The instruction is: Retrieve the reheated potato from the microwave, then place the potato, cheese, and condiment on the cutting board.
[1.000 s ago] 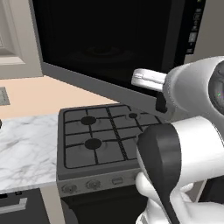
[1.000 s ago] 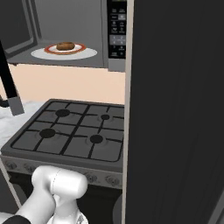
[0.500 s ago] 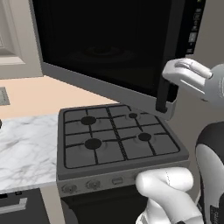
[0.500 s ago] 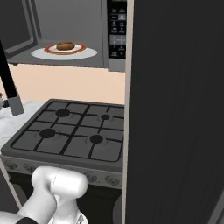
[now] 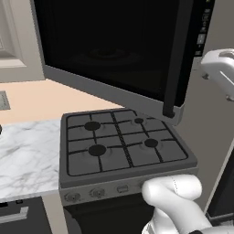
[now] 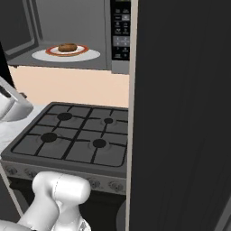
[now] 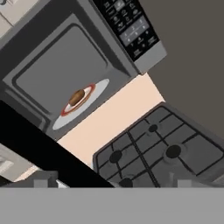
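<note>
Microwave (image 6: 67, 27) open, potato (image 6: 67, 47) inside, seemingly plated

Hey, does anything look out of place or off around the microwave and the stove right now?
Nothing is spilled or damaged. The microwave door hangs wide open over the stove, as the task needs, and the potato sits on its red-rimmed plate inside.

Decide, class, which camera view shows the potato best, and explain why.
The right base view: the potato sits level and unobstructed on its red-rimmed plate inside the open microwave. The hand view also shows it, but tilted. In the left base view the swung-open microwave door hides it.
</note>
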### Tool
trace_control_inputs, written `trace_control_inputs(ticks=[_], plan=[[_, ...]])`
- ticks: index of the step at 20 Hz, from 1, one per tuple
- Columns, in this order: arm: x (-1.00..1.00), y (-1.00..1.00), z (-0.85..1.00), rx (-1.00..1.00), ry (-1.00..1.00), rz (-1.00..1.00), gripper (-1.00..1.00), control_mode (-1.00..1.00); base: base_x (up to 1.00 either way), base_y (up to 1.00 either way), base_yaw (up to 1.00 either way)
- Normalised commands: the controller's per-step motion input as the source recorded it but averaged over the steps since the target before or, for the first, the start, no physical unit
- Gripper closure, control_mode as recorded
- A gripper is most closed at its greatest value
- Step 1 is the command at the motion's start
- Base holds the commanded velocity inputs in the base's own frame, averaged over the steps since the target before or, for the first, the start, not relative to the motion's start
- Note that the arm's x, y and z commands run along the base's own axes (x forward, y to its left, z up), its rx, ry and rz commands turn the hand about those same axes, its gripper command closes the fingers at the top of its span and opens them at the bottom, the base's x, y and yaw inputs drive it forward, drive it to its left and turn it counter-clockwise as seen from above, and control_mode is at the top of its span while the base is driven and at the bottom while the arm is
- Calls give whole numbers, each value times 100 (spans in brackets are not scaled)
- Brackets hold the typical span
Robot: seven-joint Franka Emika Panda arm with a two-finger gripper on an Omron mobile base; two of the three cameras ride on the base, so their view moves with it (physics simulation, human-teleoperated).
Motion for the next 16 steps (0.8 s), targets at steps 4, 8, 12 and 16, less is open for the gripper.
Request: trace_control_inputs(ticks=[4, 8, 12, 16], plan=[[13, -40, 0, 18, -9, 3, -100, -100, 0, 0, 0], [31, -36, 0, 17, 0, 0, -100, -100, 0, 0, 0], [43, -23, -1, 16, 1, 0, -100, -100, 0, 0, 0], [57, -10, -1, 23, 17, 0, -100, -100, 0, 0, 0]])
